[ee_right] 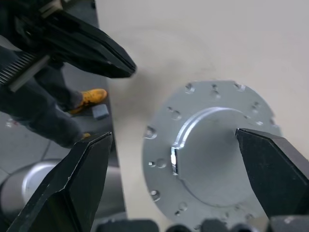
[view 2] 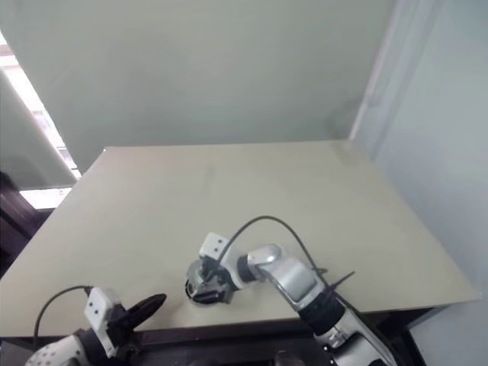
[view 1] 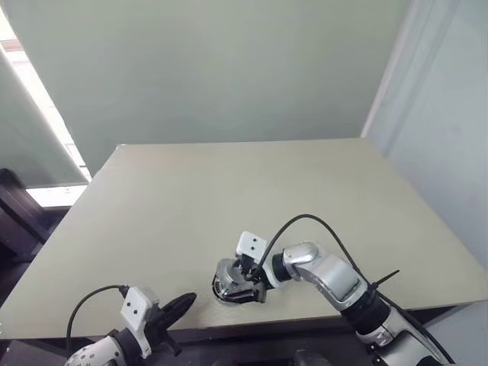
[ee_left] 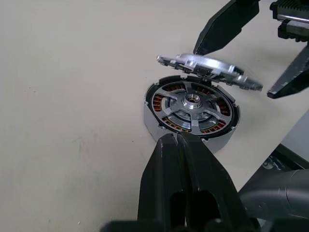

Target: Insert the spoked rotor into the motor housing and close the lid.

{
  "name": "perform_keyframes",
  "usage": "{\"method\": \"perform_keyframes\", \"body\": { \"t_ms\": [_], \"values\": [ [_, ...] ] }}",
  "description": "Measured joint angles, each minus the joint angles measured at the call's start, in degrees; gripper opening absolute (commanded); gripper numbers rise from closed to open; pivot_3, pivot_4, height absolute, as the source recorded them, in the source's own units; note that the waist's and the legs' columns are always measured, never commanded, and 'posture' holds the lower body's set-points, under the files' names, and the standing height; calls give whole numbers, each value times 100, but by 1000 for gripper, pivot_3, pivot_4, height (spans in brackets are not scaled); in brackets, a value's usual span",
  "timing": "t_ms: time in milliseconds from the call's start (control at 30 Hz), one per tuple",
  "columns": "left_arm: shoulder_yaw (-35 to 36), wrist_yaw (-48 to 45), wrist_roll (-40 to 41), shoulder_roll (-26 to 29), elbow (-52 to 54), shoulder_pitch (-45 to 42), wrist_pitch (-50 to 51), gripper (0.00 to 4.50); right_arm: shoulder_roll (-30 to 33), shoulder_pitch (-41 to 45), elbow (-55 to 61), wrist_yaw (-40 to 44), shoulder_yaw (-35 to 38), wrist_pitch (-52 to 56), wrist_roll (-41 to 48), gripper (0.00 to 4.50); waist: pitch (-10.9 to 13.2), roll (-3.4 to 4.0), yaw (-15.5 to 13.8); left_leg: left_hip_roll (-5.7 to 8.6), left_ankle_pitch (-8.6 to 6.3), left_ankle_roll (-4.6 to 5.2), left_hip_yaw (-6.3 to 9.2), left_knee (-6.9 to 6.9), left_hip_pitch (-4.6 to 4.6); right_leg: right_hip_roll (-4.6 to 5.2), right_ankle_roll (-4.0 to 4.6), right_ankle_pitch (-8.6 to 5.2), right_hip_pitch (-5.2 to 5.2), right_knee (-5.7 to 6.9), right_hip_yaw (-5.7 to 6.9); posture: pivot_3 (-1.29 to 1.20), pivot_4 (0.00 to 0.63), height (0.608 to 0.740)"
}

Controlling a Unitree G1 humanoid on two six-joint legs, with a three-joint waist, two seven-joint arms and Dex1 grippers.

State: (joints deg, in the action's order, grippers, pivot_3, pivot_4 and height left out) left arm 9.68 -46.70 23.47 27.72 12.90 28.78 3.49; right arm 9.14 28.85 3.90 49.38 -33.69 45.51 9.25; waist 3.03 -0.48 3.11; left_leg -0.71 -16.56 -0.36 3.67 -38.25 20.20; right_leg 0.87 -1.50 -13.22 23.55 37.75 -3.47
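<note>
Silver lid lies tilted over the copper-wound motor housing.

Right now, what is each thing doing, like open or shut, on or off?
Motor housing: standing on the table, top uncovered, spoked rotor already seated inside over the copper windings.
Lid: tilted above the housing's far edge, not yet closed on it.
Left hand: shut, holding nothing, pointing at the housing.
Right hand: fingers wide apart, one on either side of the lid.
</note>
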Motion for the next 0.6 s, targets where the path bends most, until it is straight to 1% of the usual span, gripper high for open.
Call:
{"method": "perform_keyframes", "body": {
  "t_ms": [233, 333, 467, 600],
  "values": [
    [-32, -2, -14, -48, 0, -38, 0, 31, -332, -45, -66, -43, 88, 77, 234, 4500, 2, 4, -3, 0, 0, 0, 1, 0, 0, 0, 0, 0, -1, 0, 1, 0, 0, 740],
    [-35, -10, -19, -51, 0, -36, -1, 31, -412, 2, -57, 37, 556, 77, 604, 4500, 3, 5, -5, 1, 0, 0, 2, -1, 0, 1, 0, 0, -3, -1, 2, 0, 0, 740],
    [-43, -20, -21, -54, 0, -37, -1, 31, -348, 118, -45, 175, 1154, 152, 1088, 4500, 3, 5, 0, 1, 0, 0, 2, -1, 0, 1, 0, 0, -3, 0, 1, 0, 0, 740],
    [-124, -25, -24, -61, 0, -16, -2, 31, -255, 237, -83, 238, 1588, 124, 1366, 4500, 3, 4, -2, 1, 0, 0, 2, 0, 0, 0, 0, 0, -3, -1, 2, 0, 0, 740]
  ]
}}
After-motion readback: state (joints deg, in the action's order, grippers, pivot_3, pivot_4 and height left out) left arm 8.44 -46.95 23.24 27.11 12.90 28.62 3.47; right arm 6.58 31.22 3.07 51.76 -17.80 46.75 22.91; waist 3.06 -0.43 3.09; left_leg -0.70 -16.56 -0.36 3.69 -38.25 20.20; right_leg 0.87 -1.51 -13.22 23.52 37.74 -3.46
